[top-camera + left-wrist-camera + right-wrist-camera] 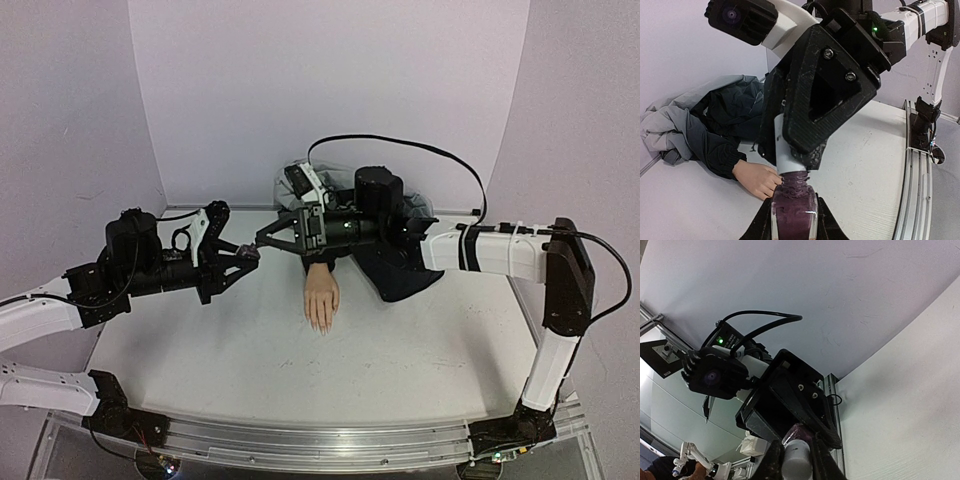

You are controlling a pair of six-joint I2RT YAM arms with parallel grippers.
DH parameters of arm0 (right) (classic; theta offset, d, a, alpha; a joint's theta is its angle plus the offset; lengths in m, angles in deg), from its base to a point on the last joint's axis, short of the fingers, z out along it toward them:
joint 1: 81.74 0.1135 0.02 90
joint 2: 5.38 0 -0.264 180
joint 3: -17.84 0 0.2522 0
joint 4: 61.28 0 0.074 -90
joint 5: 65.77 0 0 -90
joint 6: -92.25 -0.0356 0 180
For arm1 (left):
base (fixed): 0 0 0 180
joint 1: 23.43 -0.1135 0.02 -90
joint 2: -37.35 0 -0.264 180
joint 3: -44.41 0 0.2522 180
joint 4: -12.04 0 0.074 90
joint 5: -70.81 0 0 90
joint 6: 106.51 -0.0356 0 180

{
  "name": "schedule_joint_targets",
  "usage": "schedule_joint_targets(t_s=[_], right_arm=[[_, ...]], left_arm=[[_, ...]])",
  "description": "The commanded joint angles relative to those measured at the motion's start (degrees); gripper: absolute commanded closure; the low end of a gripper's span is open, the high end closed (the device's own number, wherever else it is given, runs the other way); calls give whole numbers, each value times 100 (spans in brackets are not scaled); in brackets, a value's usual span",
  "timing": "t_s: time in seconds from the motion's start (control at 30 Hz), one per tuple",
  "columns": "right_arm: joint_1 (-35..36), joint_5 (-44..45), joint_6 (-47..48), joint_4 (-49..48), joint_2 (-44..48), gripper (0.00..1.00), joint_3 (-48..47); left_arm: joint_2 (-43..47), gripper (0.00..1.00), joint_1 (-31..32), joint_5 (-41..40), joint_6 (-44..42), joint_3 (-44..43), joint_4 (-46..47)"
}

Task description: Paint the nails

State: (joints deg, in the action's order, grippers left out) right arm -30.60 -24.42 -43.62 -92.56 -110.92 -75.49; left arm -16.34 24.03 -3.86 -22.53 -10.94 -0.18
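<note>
Both jaws are clenched. Your left gripper (249,255) grasps the one purple polish bottle (793,212) by its body, and your right gripper (263,240) is closed around that bottle's white cap (788,161). The two grippers meet nose to nose in the air over the left half of the table (230,365). The bottle's long axis lies along the line between them, with the neck and cap pointing into your right gripper.

By count you have two arms, two grippers, one bottle, one cap, one mannequin hand (321,292) and one crumpled dark-and-grey jacket (715,117).

The hand lies flat on the table near the middle, just to the right of where the grippers meet and nearer to you. Its wrist comes out of the jacket. Its long axis runs from far to near, wrist at the back and fingers pointing toward the arm bases.

The nails (322,325) sit at that near end, on the fingertips. From the top camera they are too small to count or to tell their colour — and in the left wrist view the bottle hides the fingertips.
</note>
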Motion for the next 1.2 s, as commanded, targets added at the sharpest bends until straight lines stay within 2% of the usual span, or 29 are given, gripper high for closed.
schedule_joint_targets(t_s=[0.0, 0.23, 1.17], right_arm=[[24, 10, 42, -383, 134, 89, -198], [28, 283, 59, -380, 453, 100, -77], [28, 487, 148, -385, 910, 100, 216]], left_arm=[[17, 100, -17, 75, -13, -302, 382], [-27, 100, -18, 66, -24, -300, 382], [-67, 100, -18, 93, -38, -302, 382]])
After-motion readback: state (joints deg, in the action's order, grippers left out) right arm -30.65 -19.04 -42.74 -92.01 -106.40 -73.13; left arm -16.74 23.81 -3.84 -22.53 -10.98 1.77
